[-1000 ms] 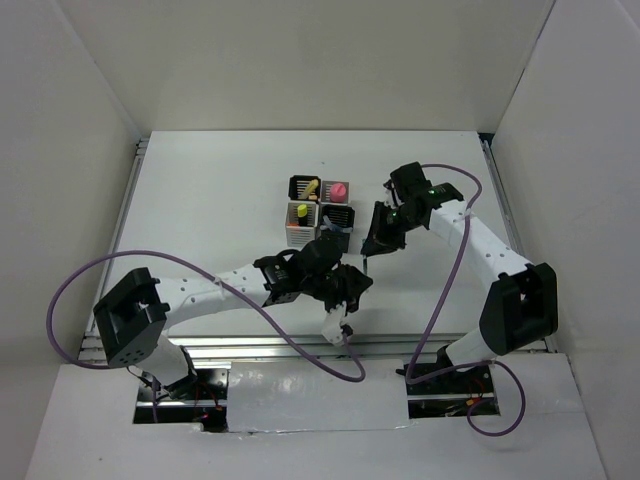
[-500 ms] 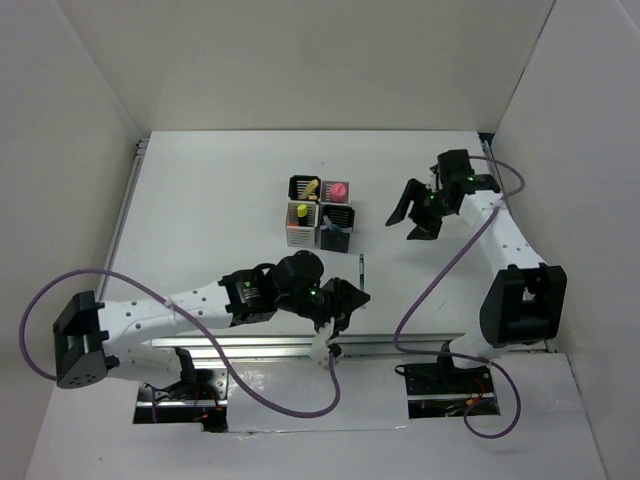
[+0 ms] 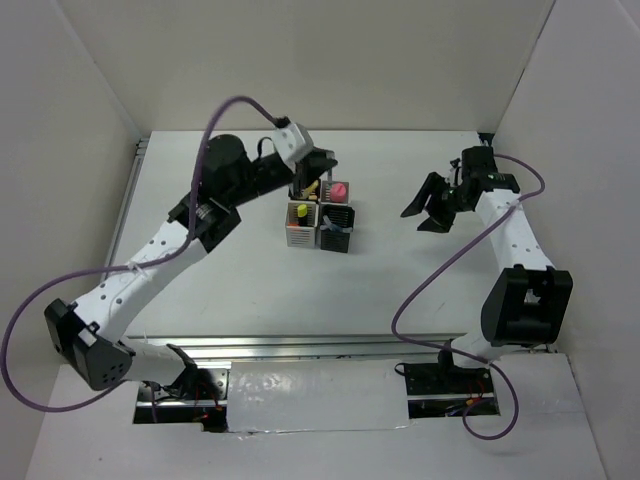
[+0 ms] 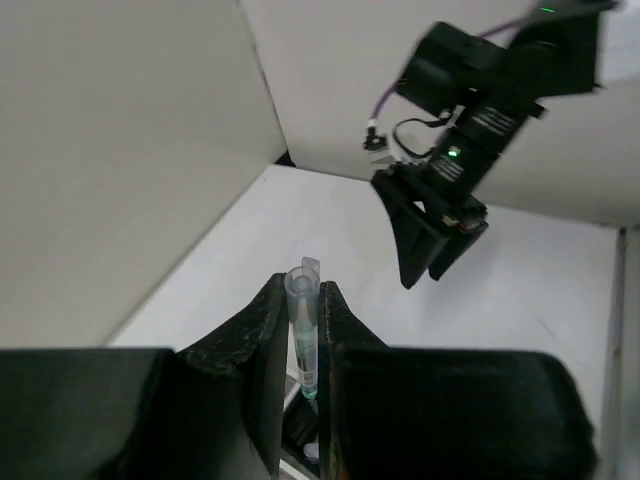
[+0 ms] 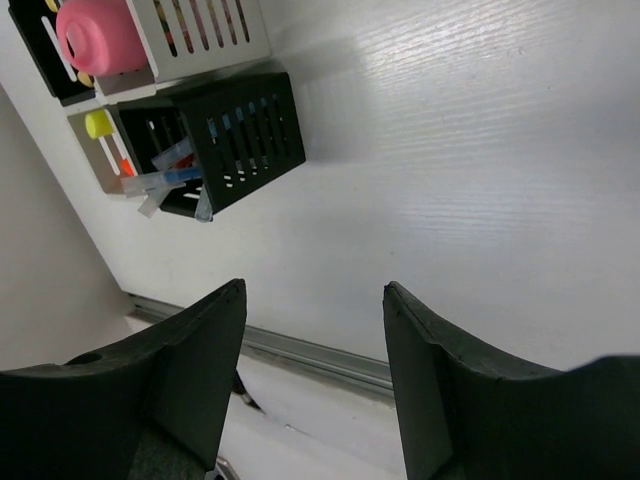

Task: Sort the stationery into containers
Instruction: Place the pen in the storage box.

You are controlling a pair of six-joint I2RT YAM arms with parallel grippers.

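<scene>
Pen [image 4: 303,335], thin with a clear cap, stands upright between the fingers of the left end effector [image 4: 300,292], which is clamped on it; the cap end pokes above the fingertips. From above, that end effector hangs over the back-left corner of the cups [image 3: 335,243], with the left arm [image 3: 150,270] raised high over the tabletop [image 3: 230,300]. The pen itself is too small to make out in the top view.

Four cups stand touching in a two-by-two block near the middle of the tabletop. The back-left cup [image 5: 38,55], black, holds a yellow highlighter [image 3: 311,187] lying tilted. The back-right cup [image 5: 200,35], white, holds a pink highlighter [image 3: 338,189]. The front-left cup [image 3: 297,235], white, holds a yellow highlighter [image 3: 299,211] with an orange highlighter [image 5: 125,166] beside it. The front-right cup [image 5: 245,125], black, holds several pens [image 5: 168,176] leaning together, their pale ends sticking past the rim.

The right end effector [image 3: 424,208] is off to the right of the block, well apart from it, jaws spread wide with nothing between them, only bare tabletop below
</scene>
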